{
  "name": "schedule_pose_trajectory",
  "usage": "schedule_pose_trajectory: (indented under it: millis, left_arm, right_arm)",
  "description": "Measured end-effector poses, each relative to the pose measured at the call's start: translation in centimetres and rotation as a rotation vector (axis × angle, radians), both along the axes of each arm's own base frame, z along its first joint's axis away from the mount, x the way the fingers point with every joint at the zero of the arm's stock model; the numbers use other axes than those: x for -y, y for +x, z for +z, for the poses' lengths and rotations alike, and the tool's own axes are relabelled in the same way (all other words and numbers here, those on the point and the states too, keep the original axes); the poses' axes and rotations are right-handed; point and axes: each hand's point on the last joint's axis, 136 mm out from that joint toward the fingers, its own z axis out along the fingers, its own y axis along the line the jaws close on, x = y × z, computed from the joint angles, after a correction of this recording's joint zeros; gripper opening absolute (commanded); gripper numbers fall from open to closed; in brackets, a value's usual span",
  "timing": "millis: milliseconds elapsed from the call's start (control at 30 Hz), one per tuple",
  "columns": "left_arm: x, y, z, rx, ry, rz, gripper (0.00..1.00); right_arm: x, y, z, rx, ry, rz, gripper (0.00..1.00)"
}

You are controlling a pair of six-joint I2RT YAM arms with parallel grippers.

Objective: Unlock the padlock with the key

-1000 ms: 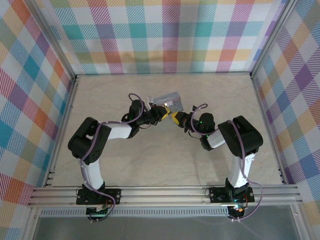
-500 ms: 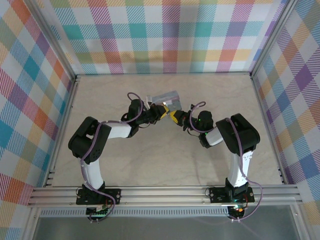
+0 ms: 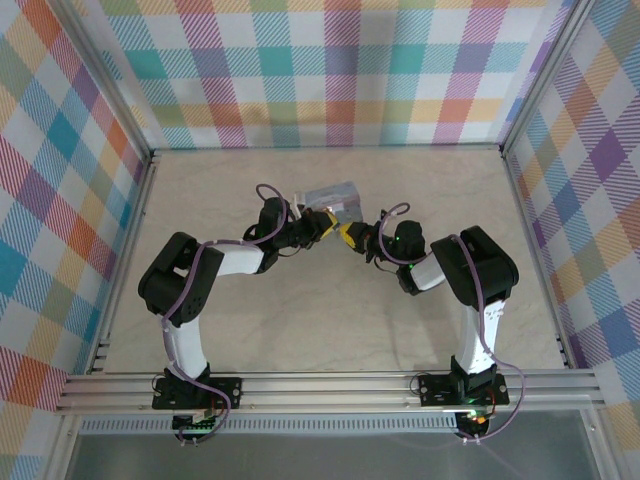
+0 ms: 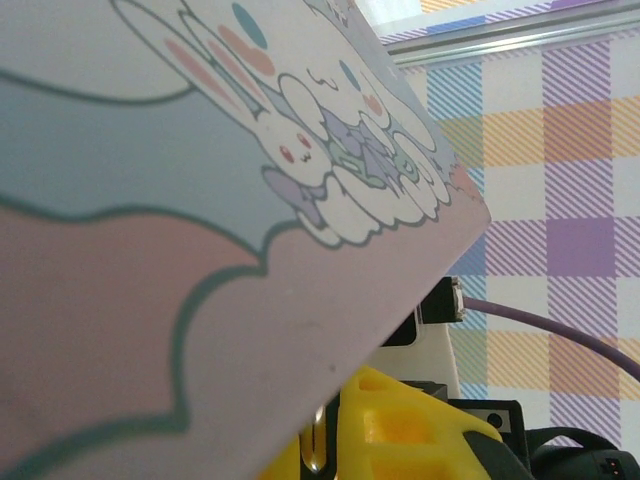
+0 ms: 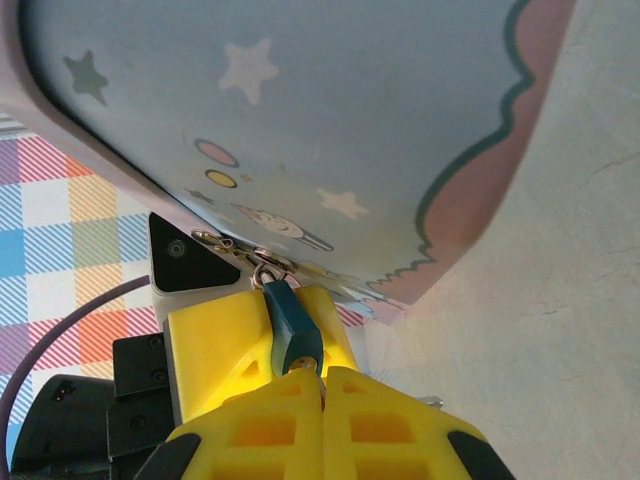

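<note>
The tin (image 3: 335,198) sits toward the far edge of the table (image 3: 250,330), about midway between its left and right edges, and appears tilted with its near edge raised. The left gripper (image 3: 323,226) meets that near edge with its jaws closed; it appears to be clamped on the padlock's blue body, most likely to hold the lock steady and present the fastening to the other arm. In the left wrist view the printed face of the tin lies directly against the camera, which fits such a grip. The padlock (image 5: 290,330) hangs by its shackle from the small metal hasp (image 5: 262,268) on the tin's edge, with its blue body pointing down toward the right gripper (image 5: 322,388). That gripper is closed, with its two yellow fingers pressed together. A thin metal sliver, taken to be the key (image 5: 314,368), projects from the seam between them and touches the lower end of the padlock. This pinch grip keeps the key stiff and in line with the lock body. Whether the key has entered the keyway cannot be determined. The shackle appears closed, so the work is judged to be at insertion or turning.
</note>
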Motion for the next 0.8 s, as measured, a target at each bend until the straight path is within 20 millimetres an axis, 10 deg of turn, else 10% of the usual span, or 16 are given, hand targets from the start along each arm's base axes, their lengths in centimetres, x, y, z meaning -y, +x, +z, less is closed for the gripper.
schedule_pose_trajectory:
  millis: [367, 800]
  left_arm:
    - [1.4, -3.8, -3.0, -0.092, 0.089, -0.142, 0.0]
    - [1.5, -5.1, -4.2, -0.136, 0.128, -0.175, 0.0]
  right_arm:
    - [1.3, -4.7, -3.8, -0.056, -0.103, 0.052, 0.41]
    - [3.8, -9.2, -1.2, 0.08, -0.365, 0.113, 0.47]
